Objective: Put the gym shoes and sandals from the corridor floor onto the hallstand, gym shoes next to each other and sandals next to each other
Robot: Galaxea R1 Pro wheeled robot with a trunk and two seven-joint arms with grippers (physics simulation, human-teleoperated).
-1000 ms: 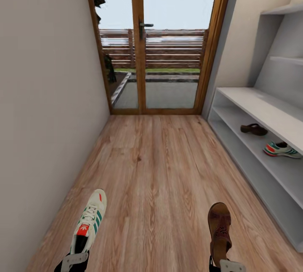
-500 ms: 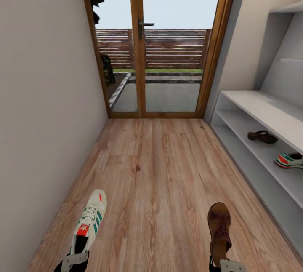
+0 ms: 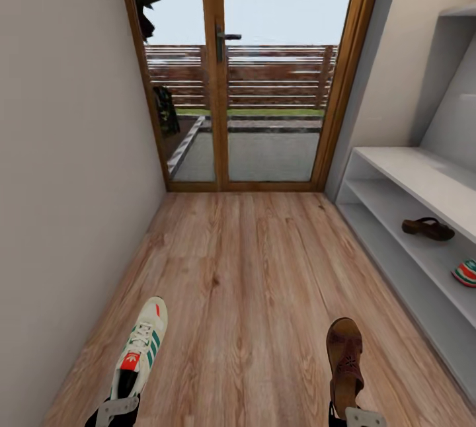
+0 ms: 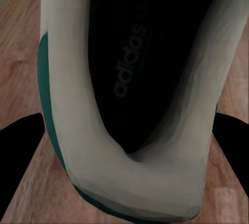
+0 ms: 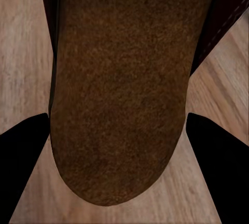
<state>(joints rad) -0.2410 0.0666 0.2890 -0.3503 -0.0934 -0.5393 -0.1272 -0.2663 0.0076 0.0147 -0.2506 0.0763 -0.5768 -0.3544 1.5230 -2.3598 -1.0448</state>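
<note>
At the lower left of the head view, my left gripper [image 3: 116, 410] is shut on the heel of a white gym shoe [image 3: 141, 346], held toe-forward above the corridor floor [image 3: 251, 268]. The left wrist view looks into that gym shoe [image 4: 129, 78] between dark fingers [image 4: 18, 167]. Lower right, my right gripper [image 3: 360, 418] is shut on the heel of a brown sandal [image 3: 345, 357]; its footbed [image 5: 122, 89] is seen close up. The grey hallstand [image 3: 410, 179] stands at the right. On its lower shelf lie a second sandal [image 3: 428, 229] and, cut by the frame edge, a second gym shoe [image 3: 467, 273].
A wood-framed glass door [image 3: 218, 70] closes the far end of the corridor. A plain wall [image 3: 66, 149] runs along the left. Bare plank floor lies between the wall and the hallstand.
The whole view has shifted: the door looks nearer and the hallstand has slid toward the right edge, so the camera has moved. Both held shoes keep their places in the picture.
</note>
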